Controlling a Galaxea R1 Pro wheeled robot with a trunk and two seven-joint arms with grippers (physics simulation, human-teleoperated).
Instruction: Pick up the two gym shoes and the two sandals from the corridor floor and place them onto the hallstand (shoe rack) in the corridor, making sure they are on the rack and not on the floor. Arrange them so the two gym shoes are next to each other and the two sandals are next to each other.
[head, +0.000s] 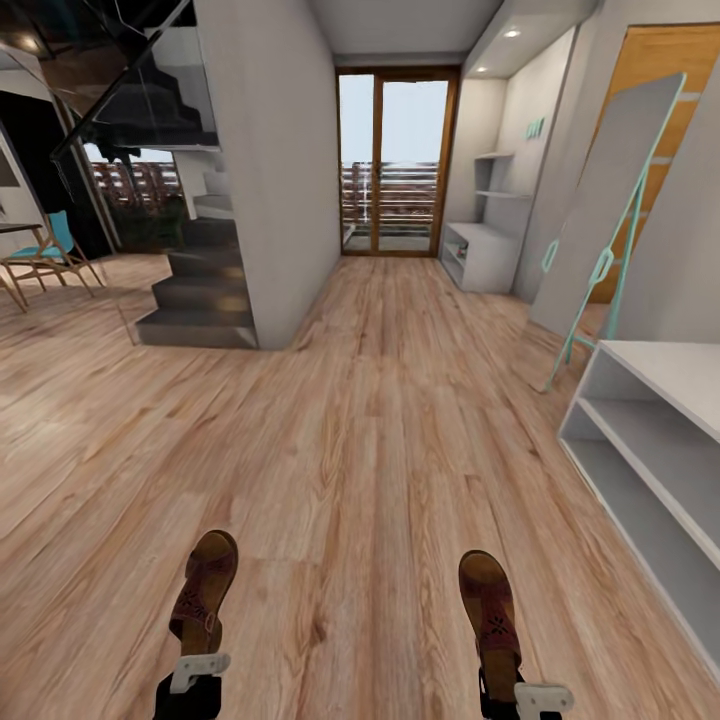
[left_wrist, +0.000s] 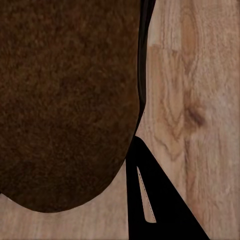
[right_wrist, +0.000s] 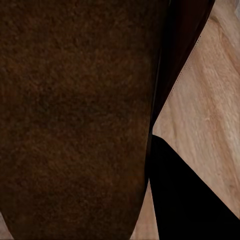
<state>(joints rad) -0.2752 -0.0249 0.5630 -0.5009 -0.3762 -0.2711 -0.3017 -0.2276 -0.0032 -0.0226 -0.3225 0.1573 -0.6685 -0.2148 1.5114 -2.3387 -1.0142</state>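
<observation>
At the bottom of the head view your left gripper (head: 198, 668) sits left of centre, its pale bracket and dark body just showing, clenched on the heel end of one brown sandal (head: 205, 590) whose toe points up the frame. Your right gripper (head: 522, 690) sits right of centre at the bottom edge, likewise clamped on the heel of the other sandal (head: 489, 605), toe also pointing up the frame. Both sandals are carried above the wood-plank corridor floor (head: 380, 450), well apart from each other. In the left wrist view the dark brown sole of the sandal (left_wrist: 65, 100) takes up the upper left, with a black finger (left_wrist: 155, 200) beside it at lower right and floor planks behind. In the right wrist view the other sole (right_wrist: 75, 120) covers the left side, with a black finger (right_wrist: 185, 200) at lower right. Moving outward, a plain low grey two-tier bench (head: 650, 460) stands at the right edge of the head view, with a tilted panel on a teal frame (head: 610, 220) just beyond it. The hallstand (head: 485, 245), with its wall shelves, is in the upper middle right, beside a glass door (head: 398, 160). Dark stairs (head: 200, 290) are at upper left.
</observation>
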